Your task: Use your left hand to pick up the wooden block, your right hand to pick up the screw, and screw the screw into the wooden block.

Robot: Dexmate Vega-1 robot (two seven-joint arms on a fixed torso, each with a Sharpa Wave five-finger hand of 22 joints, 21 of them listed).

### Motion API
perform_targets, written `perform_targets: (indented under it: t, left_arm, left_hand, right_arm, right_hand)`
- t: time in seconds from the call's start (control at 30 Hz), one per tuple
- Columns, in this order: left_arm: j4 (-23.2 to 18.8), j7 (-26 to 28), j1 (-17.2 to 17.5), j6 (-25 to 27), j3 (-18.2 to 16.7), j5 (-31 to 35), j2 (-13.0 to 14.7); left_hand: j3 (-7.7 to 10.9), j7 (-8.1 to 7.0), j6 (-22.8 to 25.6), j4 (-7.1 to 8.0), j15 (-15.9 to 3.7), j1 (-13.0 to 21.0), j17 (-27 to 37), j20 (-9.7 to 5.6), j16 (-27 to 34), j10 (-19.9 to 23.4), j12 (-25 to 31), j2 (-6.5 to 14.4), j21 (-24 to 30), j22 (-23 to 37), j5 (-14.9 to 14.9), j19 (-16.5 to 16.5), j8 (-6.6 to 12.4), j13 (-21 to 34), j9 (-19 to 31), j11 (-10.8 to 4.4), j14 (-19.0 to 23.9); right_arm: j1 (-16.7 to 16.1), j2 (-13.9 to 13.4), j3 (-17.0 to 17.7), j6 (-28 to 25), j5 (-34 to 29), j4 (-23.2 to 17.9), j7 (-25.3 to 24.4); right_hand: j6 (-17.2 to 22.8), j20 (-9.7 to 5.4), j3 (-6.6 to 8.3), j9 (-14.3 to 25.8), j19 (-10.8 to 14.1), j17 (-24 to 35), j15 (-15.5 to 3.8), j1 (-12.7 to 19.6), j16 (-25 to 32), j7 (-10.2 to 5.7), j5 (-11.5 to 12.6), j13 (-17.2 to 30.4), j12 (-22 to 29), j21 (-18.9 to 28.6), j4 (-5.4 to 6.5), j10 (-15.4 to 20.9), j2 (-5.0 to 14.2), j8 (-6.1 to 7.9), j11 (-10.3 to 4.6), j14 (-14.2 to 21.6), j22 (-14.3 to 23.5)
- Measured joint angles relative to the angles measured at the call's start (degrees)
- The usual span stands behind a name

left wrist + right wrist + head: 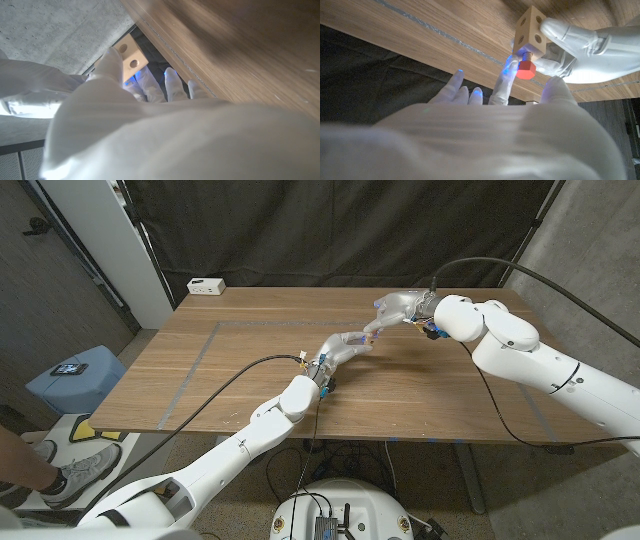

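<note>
Glossy white, rounded arm shells with black cables trailing along them. Pale, cloth-covered left hand (345, 346) and right hand (398, 307), fingertips (506, 76) tinged with blue light.

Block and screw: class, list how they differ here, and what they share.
The block is pale wood, oblong, with round holes; the screw is red with a faceted head. The left hand holds the block; the right hand's fingers meet the screw. Both are off the table, joined.
</note>
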Motion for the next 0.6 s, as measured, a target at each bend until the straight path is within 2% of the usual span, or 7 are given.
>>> perform_targets:
  t: [0.13, 0.23, 0.5, 0.6]
  left_arm:
    - [0.01, -0.04, 0.0, -0.04, -0.02, -0.04, -0.01]
    - [0.1, -0.08, -0.02, -0.04, -0.03, -0.1, -0.03]
    - [0.49, -0.44, -0.22, -0.04, -0.04, -0.4, -0.09]
    - [0.62, -0.49, -0.35, -0.04, -0.04, -0.43, -0.14]
  left_hand:
    - [0.0, 0.0, -0.01, 0.0, 0.0, 0.05, 0.0, 0.0, 0.0, 0.0, 0.0, 0.05, 0.0, 0.0, 0.0, 0.0, 0.12, -0.03, 0.0, 0.0, 0.0]
    - [0.0, 0.0, -0.01, 0.0, 0.0, 0.05, 0.0, 0.0, 0.0, 0.0, 0.0, 0.04, 0.0, 0.0, 0.0, 0.0, 0.12, -0.04, 0.01, 0.0, 0.0]
    - [-0.01, 0.08, -0.12, -0.01, 0.0, 0.05, 0.0, 0.0, 0.0, 0.0, -0.01, 0.04, 0.0, 0.0, 0.0, 0.0, 0.12, -0.06, 0.05, 0.0, 0.0]
    - [-0.01, -0.01, -0.21, -0.01, 0.0, 0.05, 0.0, 0.0, 0.0, 0.0, -0.01, 0.03, 0.0, 0.0, 0.0, 0.0, 0.12, -0.07, 0.05, 0.0, 0.0]
  right_arm:
    - [0.11, 0.07, -0.16, -0.23, -0.46, -0.03, 0.49]
    - [0.24, 0.11, -0.28, -0.42, -0.79, -0.03, 0.91]
    - [0.48, 0.14, -0.32, -0.54, -1.18, 0.15, 1.51]
    - [0.5, 0.14, -0.32, -0.54, -1.19, 0.22, 1.67]
  right_hand:
    - [-0.83, 0.0, -0.17, -0.25, 0.0, 0.0, 0.0, -0.25, -0.4, 0.2, 0.44, 0.0, 0.0, 0.0, 0.17, -0.01, -0.2, -0.21, 0.01, 0.0, 0.0]
    - [-1.59, 0.0, -0.46, -0.27, 0.0, 0.0, 0.0, -0.6, -0.4, 0.53, 0.68, 0.0, -0.33, -0.22, 0.03, -0.05, -0.11, -0.6, 0.79, 0.0, 0.0]
    - [-5.14, 0.23, -0.68, -0.1, -0.24, -0.16, 0.44, -0.7, -0.84, 1.62, 1.53, 0.0, -0.76, -0.42, -0.2, -0.95, -0.21, -1.49, 1.76, -0.44, 0.0]
    - [-6.74, 0.49, -0.92, 0.15, -0.49, -0.16, 0.53, -0.7, -0.84, 1.58, 1.88, 0.0, -0.86, -0.42, -0.43, -1.34, -0.21, -1.89, 2.15, -0.53, 0.0]
